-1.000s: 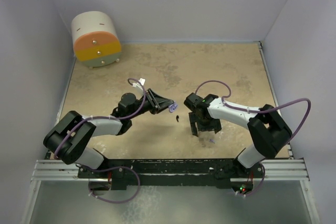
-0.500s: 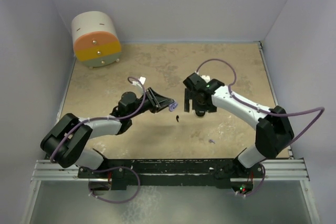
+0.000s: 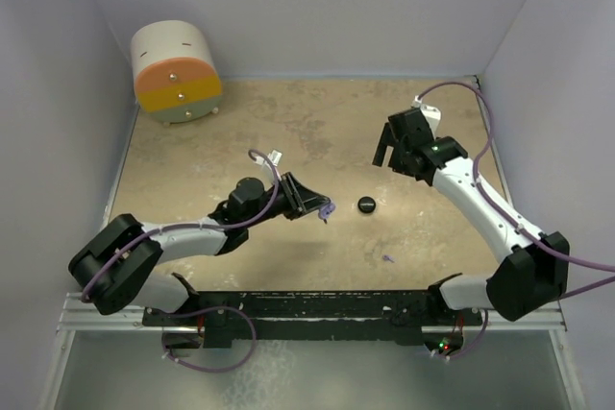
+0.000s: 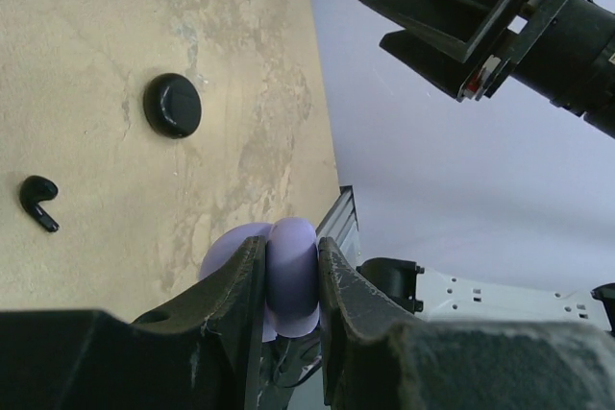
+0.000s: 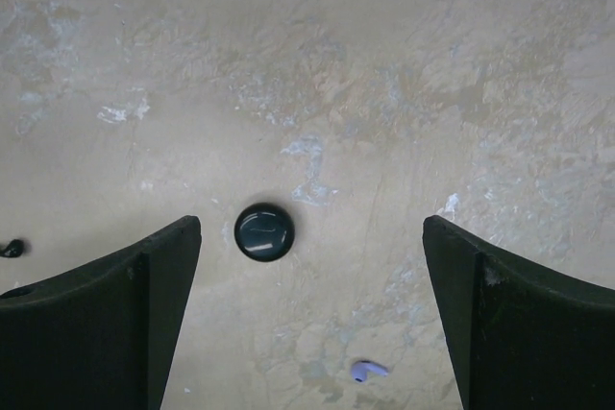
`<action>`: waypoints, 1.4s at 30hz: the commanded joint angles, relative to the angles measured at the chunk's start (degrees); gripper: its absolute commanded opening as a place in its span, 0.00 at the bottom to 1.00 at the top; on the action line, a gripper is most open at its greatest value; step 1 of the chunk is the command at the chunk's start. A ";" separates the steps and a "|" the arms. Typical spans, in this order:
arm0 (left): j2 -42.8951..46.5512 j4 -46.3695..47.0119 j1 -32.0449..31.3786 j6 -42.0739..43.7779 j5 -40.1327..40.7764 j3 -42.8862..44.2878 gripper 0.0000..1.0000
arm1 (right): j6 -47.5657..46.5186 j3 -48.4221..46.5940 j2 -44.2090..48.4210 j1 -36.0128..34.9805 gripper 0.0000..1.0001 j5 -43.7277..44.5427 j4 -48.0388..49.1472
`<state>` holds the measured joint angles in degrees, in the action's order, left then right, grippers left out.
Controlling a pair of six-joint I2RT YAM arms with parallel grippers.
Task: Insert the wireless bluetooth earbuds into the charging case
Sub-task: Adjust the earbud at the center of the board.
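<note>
- Clamps a lavender rounded piece [image 4: 291, 285] tight between the fingers of the left gripper [image 4: 290, 249], low over the middle of the table [image 3: 288, 122]; probably a charging case, though cannot tell for sure.
- Spreads the right gripper [image 5: 309, 237] wide and empty, up over the table's right half toward the far edge.
- Looks straight down from there on a black disc [image 5: 264, 231] at the table's middle, touching neither tool.
- Shows a black earbud [image 4: 38, 204] on the table just beside the left gripper's tip, and a lavender earbud [image 5: 367, 370] nearer the near edge, right of centre.
- Judging by looks: tiny, light, hard and smooth, so likely to skid or flip.
- Best to pinch gently across the bulb, leaving the stem free to enter the case.
</note>
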<state>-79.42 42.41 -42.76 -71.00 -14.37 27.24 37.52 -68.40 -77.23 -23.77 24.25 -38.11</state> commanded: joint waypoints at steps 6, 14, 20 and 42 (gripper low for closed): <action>-1.64 2.05 -6.59 2.31 5.14 3.74 0.00 | -1.97 5.32 3.89 0.20 1.00 -1.71 5.36; -12.20 12.32 -13.17 -1.20 5.96 6.99 0.00 | -5.03 -1.97 2.38 4.61 1.00 -2.49 8.68; -21.59 19.61 -19.32 -2.59 7.27 12.32 0.00 | -8.37 -7.57 -1.75 7.80 1.00 -4.47 10.94; -37.78 20.90 -28.73 -0.71 10.22 26.99 0.00 | -12.98 -4.01 -0.56 12.12 1.00 -9.03 16.44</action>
<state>-116.11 60.69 -70.48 -72.77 -5.06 51.07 26.33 -73.12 -80.20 -12.08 16.36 -23.68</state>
